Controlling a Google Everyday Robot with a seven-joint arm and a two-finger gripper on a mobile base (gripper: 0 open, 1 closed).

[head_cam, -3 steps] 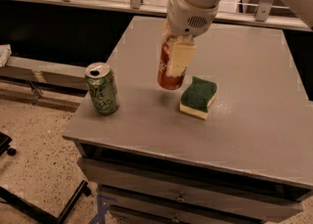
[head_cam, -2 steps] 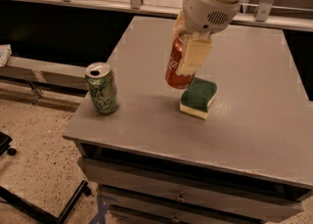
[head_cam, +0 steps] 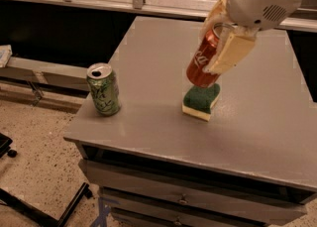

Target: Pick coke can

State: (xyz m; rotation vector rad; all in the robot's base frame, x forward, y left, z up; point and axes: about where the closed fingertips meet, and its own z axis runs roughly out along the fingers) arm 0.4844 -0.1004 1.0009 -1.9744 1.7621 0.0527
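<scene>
While a green can (head_cam: pixel 103 89) stands upright near the left edge of the desk (head_cam: pixel 148 67), a green-and-yellow sponge (head_cam: pixel 201 102) lies further right; just above it the coke can (head_cam: pixel 203 62) hangs tilted, pinched between the cream fingers (head_cam: pixel 231 52) of the claw (head_cam: pixel 212 51).

I'm seeing the cream-fingered claw (head_cam: pixel 214 52), under its white wrist, clasping the red coke can (head_cam: pixel 202 66) with white script just above the sponge (head_cam: pixel 201 102), which is showing a dark green top over a pale yellow base. Left of the sponge, the green can (head_cam: pixel 103 89) is showing a pale mottled pattern and a silver top. The counter (head_cam: pixel 148 62) is looking plain grey.
</scene>
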